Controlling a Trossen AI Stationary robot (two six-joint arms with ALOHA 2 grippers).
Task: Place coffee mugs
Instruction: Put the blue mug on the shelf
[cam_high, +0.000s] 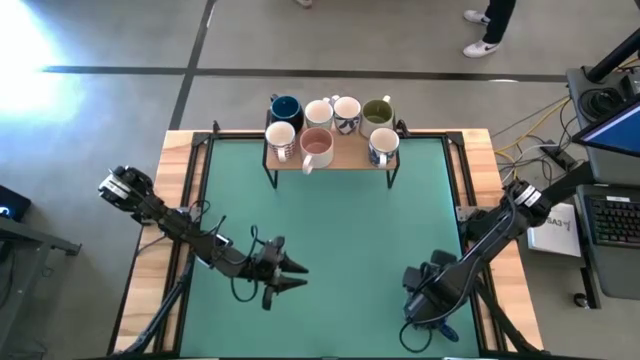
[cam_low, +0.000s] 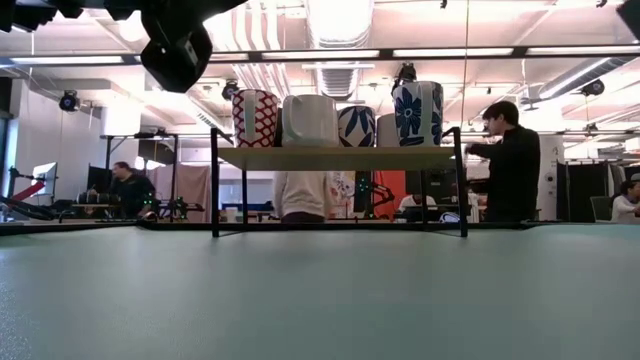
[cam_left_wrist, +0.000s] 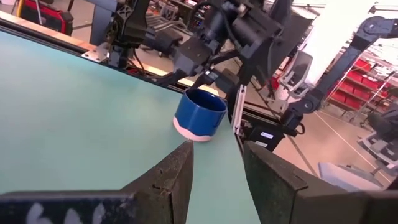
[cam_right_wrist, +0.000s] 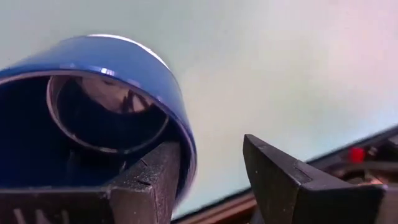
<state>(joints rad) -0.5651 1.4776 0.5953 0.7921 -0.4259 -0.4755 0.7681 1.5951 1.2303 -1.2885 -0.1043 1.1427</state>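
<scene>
While seven small ceramic mugs (cam_high: 330, 125) crowd the low wooden shelf (cam_high: 345, 158) at twelve o'clock, the eighth, a dark blue ceramic mug (cam_left_wrist: 199, 114), stands on the green tabletop (cam_high: 340, 225) at about five o'clock, under the right claw (cam_high: 425, 298). One finger sits inside its rim, the other outside, spread and not pinching; the step looks like a release or a fresh grasp. Left claw (cam_high: 292, 277), open and empty, waits near seven o'clock. Next, a firm pinch and a lift toward the shelf seems needed
</scene>
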